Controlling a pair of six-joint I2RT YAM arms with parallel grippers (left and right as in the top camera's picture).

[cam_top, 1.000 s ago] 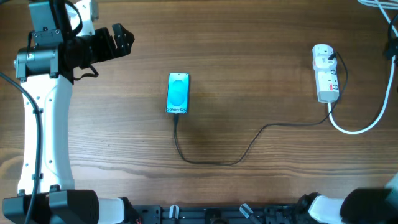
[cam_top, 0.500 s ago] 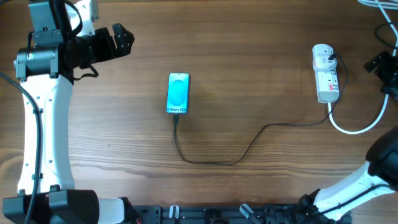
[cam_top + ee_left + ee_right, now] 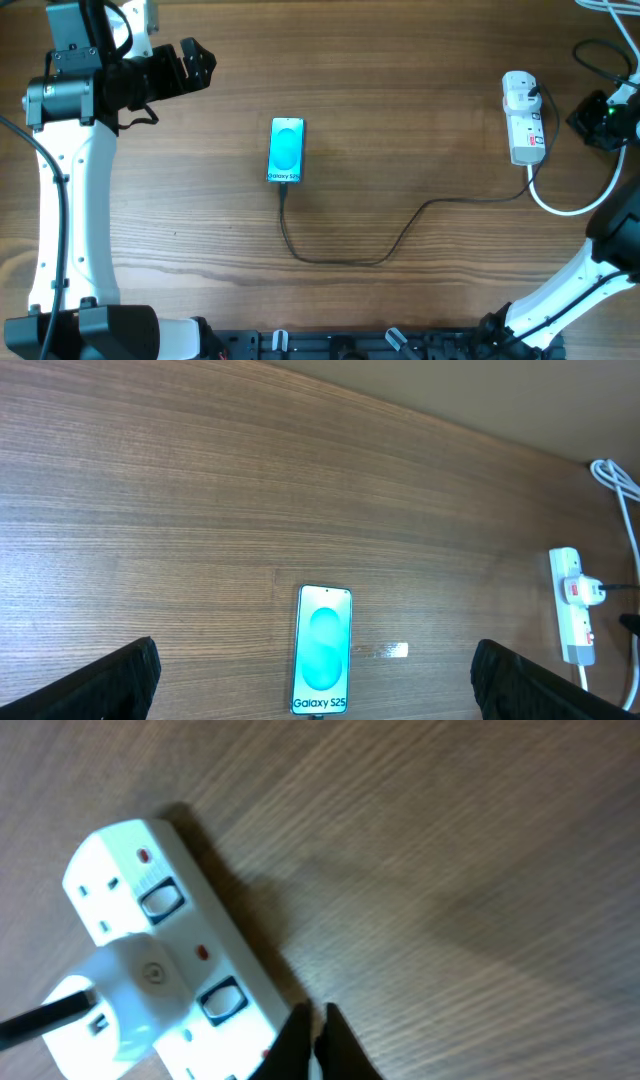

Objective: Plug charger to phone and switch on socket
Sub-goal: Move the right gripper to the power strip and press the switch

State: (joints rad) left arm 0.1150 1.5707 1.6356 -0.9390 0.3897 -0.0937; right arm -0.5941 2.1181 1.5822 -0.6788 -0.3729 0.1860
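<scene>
The phone [image 3: 286, 150] lies flat mid-table, its cyan screen up [image 3: 324, 650]. The thin black charger [image 3: 340, 261] runs from the phone's lower edge in a loop to a white plug on the socket [image 3: 524, 117], a white power strip at the right. My right gripper [image 3: 588, 118] hovers just right of the strip. In the right wrist view the right gripper [image 3: 312, 1016] is shut on nothing, its tips at the edge of the socket [image 3: 170, 970] near a rocker switch [image 3: 222, 1002]. My left gripper [image 3: 197, 62] stands open at the far left, away from everything.
A thicker white cable [image 3: 575, 208] curves from the strip's near end out to the right edge. In the left wrist view the strip [image 3: 575, 610] shows far right and a small pale tape strip [image 3: 385, 651] lies beside the phone.
My right arm has come in from the right edge toward the socket, and its jaws have closed. The left arm, phone and cable have not moved.
</scene>
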